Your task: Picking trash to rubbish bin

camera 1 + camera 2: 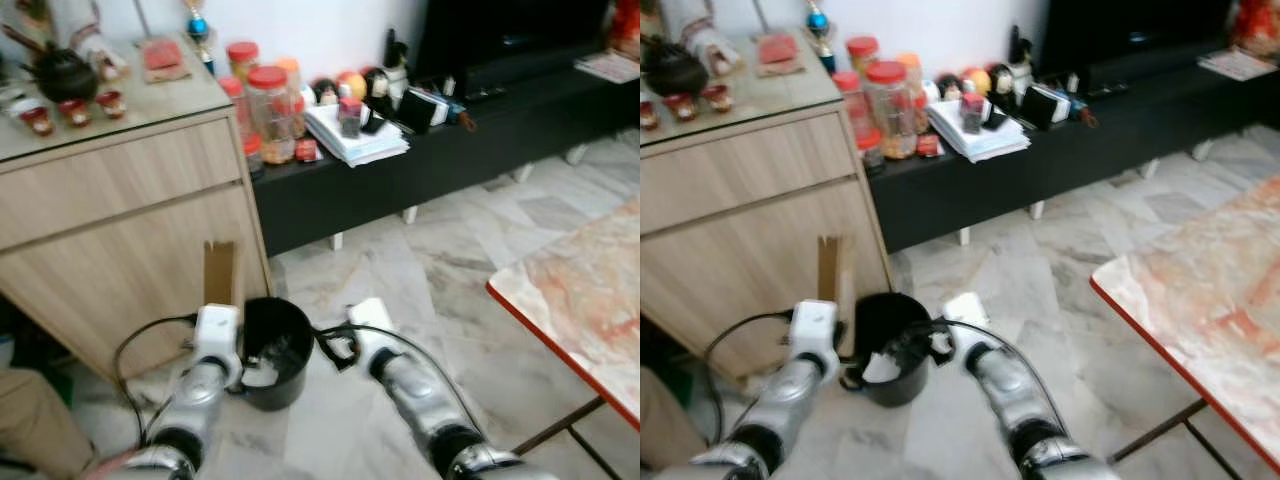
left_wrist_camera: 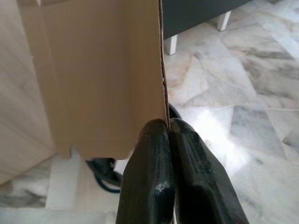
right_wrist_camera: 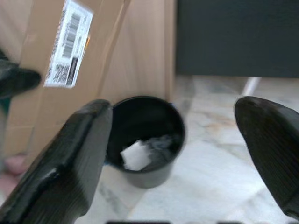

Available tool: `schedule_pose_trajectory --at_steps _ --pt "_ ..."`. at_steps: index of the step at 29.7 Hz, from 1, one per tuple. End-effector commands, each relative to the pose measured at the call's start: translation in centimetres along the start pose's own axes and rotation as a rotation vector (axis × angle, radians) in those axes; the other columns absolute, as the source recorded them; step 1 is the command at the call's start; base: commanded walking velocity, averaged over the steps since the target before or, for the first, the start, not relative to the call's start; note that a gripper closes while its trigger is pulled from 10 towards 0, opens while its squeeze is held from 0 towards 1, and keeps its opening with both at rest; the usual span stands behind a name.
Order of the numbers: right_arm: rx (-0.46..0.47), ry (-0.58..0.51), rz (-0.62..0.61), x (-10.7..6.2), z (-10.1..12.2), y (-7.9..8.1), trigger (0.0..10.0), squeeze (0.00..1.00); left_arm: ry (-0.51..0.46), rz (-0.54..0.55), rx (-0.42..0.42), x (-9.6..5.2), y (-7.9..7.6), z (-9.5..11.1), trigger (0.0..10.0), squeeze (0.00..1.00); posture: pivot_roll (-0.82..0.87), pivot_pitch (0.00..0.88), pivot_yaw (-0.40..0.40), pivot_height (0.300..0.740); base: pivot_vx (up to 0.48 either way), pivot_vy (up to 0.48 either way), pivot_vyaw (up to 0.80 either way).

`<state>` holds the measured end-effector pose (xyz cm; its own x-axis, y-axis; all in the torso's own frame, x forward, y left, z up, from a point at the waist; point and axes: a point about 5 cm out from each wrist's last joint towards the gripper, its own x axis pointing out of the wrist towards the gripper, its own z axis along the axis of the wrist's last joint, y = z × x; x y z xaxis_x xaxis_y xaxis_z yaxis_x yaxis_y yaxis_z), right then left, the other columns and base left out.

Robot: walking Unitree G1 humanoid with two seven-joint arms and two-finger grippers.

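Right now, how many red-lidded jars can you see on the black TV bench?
4: a big jar in front, a smaller one behind it nearer the wall, a third against the wooden cabinet, and a small low one in front, beside the cabinet. More may be hidden behind them.

The rubbish bin (image 1: 274, 350) sat on the floor (image 1: 440, 270) at lower centre of the frame, a piece of trash (image 3: 136, 155) in it. A cardboard sheet (image 1: 218, 272) stood just behind it, against the cabinet (image 1: 120, 220) at upper left. The left gripper (image 2: 168, 135) was beside the bin's left rim, the right gripper (image 1: 925, 340) beside its right. A low shelf (image 1: 450, 150) ran across the upper right; a tabletop (image 1: 585, 290) lay at right.
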<state>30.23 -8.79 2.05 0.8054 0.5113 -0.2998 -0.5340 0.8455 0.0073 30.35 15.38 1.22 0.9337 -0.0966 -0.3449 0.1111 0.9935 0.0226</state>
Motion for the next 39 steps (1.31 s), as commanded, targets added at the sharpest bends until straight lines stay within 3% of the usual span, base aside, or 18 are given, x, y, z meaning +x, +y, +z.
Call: schedule_pose_trajectory --at_steps 1,6,26,32,34,39 --pt "-0.005 -0.026 0.046 0.61 0.57 1.34 10.0 0.00 0.002 0.028 0.016 -0.17 1.23 -0.03 10.0 0.00 0.04 0.072 0.005 0.740 0.247 0.000 0.44" --pt "-0.022 -0.018 0.052 0.60 0.45 1.46 10.0 0.00 0.002 0.028 0.016 -0.17 1.26 -0.02 10.0 0.00 0.04 0.071 0.005 0.740 0.250 0.000 0.77" --pt "-0.029 -0.017 0.054 0.63 0.50 1.47 10.0 0.00 0.002 0.027 0.016 -0.14 1.23 0.02 10.0 0.00 0.04 0.071 0.005 0.740 0.251 0.000 0.00" --pt "-0.044 -0.009 0.060 0.62 0.36 1.63 10.0 0.00 0.000 0.026 0.016 -0.11 1.22 0.08 10.0 0.00 0.04 0.069 0.005 0.740 0.250 0.000 0.73" --pt "-0.010 -0.009 0.048 0.59 0.28 1.54 10.0 0.00 0.000 0.026 0.016 -0.11 1.22 0.09 10.0 0.00 0.04 0.069 0.005 0.740 0.251 0.000 0.00" --pt "-0.024 -0.012 0.055 0.60 0.38 1.53 10.0 0.00 0.001 0.026 0.016 -0.10 1.20 0.10 10.0 0.00 0.04 0.069 0.005 0.740 0.251 0.000 0.00"
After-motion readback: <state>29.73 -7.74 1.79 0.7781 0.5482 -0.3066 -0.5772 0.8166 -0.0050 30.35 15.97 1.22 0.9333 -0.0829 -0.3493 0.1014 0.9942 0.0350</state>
